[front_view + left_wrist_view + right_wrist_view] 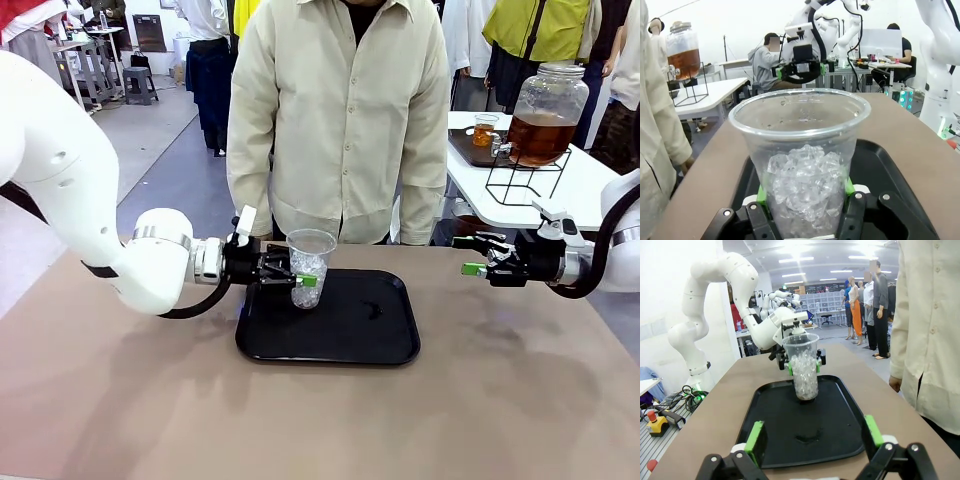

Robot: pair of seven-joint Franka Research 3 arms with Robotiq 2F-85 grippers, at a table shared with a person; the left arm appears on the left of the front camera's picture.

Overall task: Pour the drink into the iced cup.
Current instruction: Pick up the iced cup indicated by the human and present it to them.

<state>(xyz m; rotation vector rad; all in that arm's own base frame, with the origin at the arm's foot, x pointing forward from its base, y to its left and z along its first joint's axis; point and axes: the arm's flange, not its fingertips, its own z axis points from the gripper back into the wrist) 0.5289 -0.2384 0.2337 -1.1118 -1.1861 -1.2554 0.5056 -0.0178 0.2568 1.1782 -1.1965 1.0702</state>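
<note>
**Left gripper clamping iced cup on tray**

Clear plastic iced cup (310, 262), roughly half ice, is standing on the black tray (340, 345). The left gripper (303, 277) is pinching it low between green pads, with the far pad hiding behind the cup. The right gripper (472, 255) is hovering wide open right of the tray. The drink (540, 138), amber, is sitting in a lidded jar (548, 95) on a white counter (590, 185) beyond the person (340, 120).

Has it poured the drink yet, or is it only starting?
Only starting. Done: the cup holds ice and stands on the black tray. In hand: the left jaws are closed around the cup. Left: no drink is in it yet; the amber drink sits in its jar on a white table beyond, and the right jaws hang open, empty.
</note>
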